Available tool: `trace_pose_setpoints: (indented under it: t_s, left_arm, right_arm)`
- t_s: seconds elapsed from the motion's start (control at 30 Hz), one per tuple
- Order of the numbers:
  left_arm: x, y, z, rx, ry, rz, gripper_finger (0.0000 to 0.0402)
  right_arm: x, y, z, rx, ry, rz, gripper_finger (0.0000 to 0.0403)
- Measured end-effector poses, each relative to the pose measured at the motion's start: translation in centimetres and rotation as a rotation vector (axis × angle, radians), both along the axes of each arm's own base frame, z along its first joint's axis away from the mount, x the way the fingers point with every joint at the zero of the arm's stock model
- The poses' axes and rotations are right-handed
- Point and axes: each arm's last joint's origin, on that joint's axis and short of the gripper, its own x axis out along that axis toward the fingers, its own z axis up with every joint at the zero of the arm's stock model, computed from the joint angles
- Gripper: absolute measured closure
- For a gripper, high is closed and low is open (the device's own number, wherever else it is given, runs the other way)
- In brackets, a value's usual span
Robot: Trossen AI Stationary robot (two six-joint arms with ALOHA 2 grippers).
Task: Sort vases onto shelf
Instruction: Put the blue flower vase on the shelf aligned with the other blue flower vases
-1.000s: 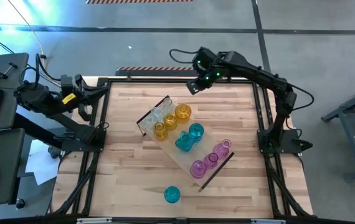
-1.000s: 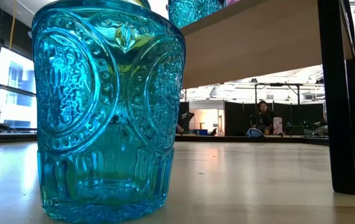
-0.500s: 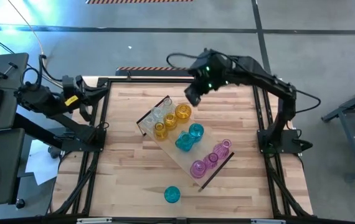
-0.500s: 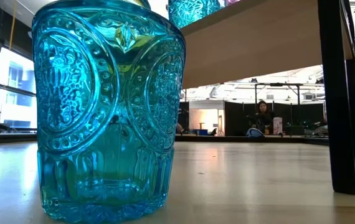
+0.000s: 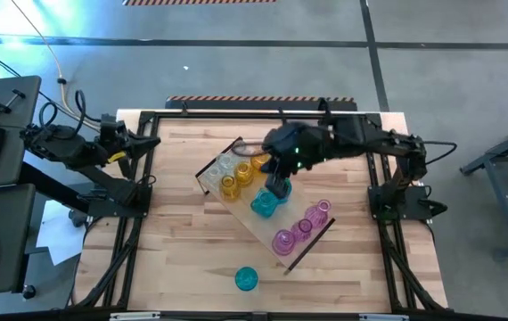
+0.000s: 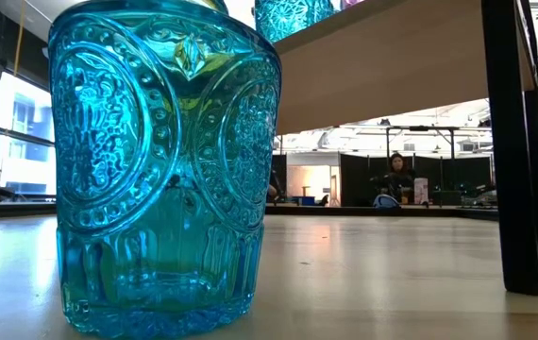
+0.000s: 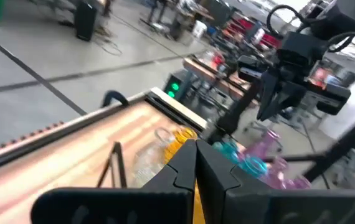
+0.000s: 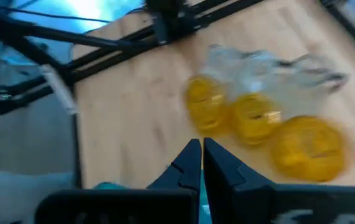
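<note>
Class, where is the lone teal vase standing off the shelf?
High view: the teal vase stands alone on the tabletop near its front edge, just off the shelf, by the pink vases.

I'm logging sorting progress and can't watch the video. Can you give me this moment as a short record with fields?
shelf: lies diagonally on the table
on shelf: clear vases, yellow vases, teal vases, pink vases, grouped by colour
off shelf: one teal vase alone on the table near its front edge
right gripper: shut, over the teal vases on the shelf
left gripper: shut, at the table's left edge, away from the vases
</note>
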Motion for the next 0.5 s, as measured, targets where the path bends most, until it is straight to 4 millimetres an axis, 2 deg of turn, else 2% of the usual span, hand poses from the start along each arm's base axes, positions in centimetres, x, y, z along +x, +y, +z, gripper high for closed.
trace_pose_setpoints:
  t_s: [0.2, 0.4, 0.5]
  left_arm:
    - [0.0, -0.1, -0.1, 0.034, 0.023, -0.038, 0.0402]
    - [0.0, -0.3, -0.4, 0.082, 0.079, -0.152, 0.0402]
    - [0.0, -0.5, -0.9, 0.084, 0.132, -0.238, 0.0402]
  right_arm:
    - [1.1, 4.5, -0.1, 0.085, -0.106, 0.029, 0.0403]
    - [4.0, 8.9, -0.7, 0.2, -0.272, 0.044, 0.0403]
    - [5.6, 10.9, -2.0, 0.27, -0.291, 0.039, 0.0403]
